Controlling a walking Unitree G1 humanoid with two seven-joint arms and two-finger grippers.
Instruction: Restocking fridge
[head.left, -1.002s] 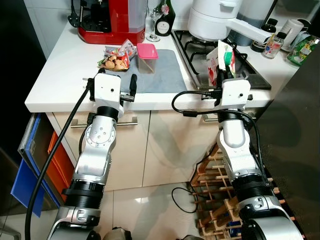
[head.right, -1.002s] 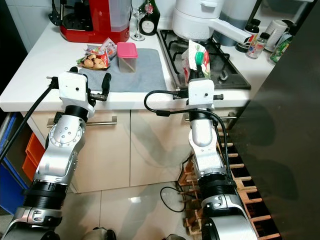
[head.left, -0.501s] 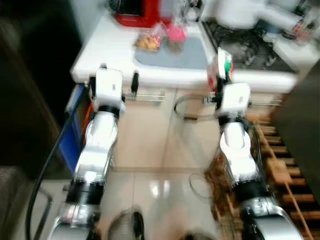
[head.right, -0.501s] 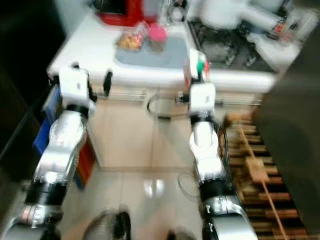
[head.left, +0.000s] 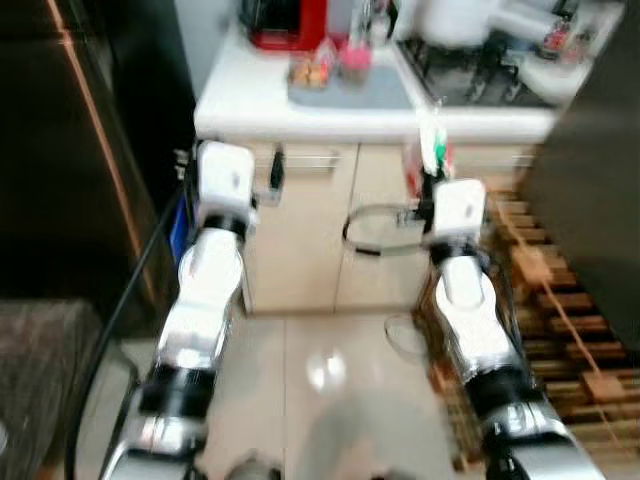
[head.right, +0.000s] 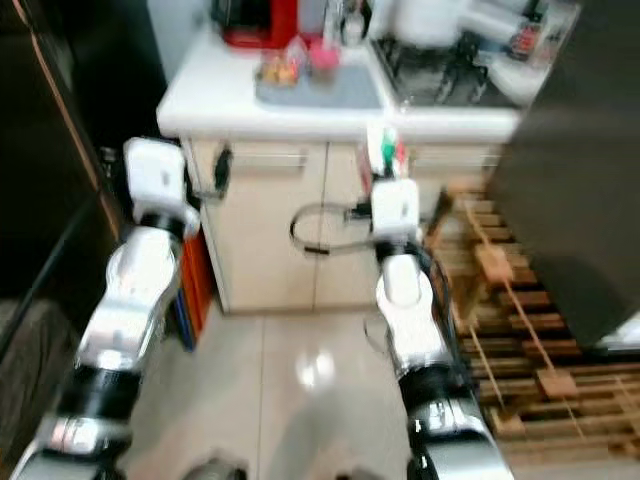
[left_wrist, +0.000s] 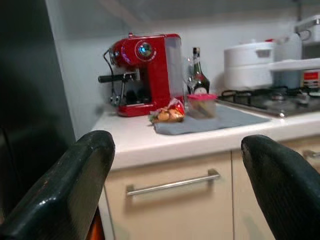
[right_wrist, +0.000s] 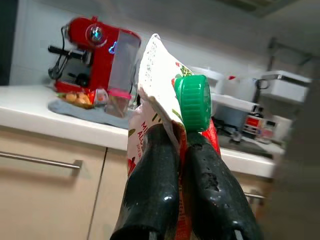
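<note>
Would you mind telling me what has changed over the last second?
The robot has backed away from the counter, so the whole view shifted: more floor and cabinet front show. The right gripper stays shut on the carton, now off the stove edge. The left gripper stays open and empty. The snacks and pink-lidded box have not moved.

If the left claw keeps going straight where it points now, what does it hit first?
Probably the cream cabinet front under the white counter, around the drawer handle. The open left claw holds nothing; depth is unclear.
</note>
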